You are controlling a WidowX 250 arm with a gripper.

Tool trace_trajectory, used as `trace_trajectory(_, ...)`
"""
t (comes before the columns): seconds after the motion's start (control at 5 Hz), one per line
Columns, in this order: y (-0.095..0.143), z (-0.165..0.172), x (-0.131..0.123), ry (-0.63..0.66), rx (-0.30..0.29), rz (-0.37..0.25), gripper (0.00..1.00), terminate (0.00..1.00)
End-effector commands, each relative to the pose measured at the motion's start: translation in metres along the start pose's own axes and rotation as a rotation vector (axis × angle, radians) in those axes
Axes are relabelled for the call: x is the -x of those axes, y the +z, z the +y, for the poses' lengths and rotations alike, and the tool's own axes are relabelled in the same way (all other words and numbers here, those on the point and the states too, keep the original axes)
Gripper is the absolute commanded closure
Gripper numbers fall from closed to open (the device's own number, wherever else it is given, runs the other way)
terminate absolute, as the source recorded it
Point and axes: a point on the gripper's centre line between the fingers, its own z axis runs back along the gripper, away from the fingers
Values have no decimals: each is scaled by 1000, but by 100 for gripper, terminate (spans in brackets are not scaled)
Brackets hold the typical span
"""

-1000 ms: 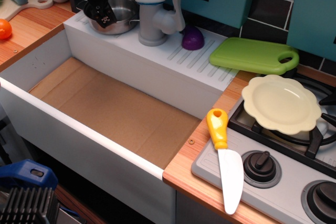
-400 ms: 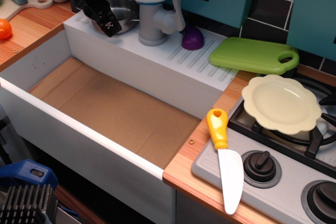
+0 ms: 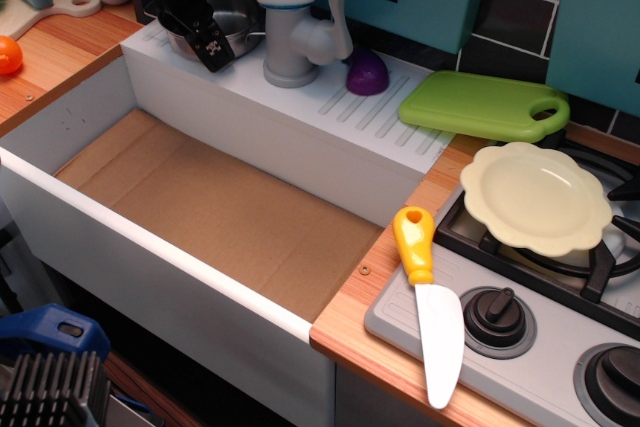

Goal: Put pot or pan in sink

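Note:
The small shiny silver pot [image 3: 238, 15] stands on the white ledge at the sink's back left corner, just left of the faucet [image 3: 290, 17]. My black gripper [image 3: 205, 39] comes down over the pot's near-left rim. One finger [image 3: 212, 49] lies against the pot's front wall and hides it. The other finger is hidden, so I cannot tell how far the jaws are closed. The sink [image 3: 330, 162] is a large white basin with a brown cardboard bottom and nothing in it.
A purple half-round toy [image 3: 367, 73] lies on the grooved ledge. A green cutting board [image 3: 480, 105] lies right of it. A pale yellow scalloped plate [image 3: 535, 197] sits on the stove burner. A yellow-handled toy knife [image 3: 428, 297] lies by the knobs. An orange toy [image 3: 8, 54] sits far left.
My gripper has moved down and slightly right, onto the pot's near rim. It has barely moved in the last half second. The pot stays in about the same place.

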Motion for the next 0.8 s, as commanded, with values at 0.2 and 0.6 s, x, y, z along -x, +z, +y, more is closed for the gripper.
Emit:
trace_trajectory(0.2,21,-3,-8,59,-38,25,100,0)
trace_trajectory(0.6,56,-36,10,231,-178,104,100,0)
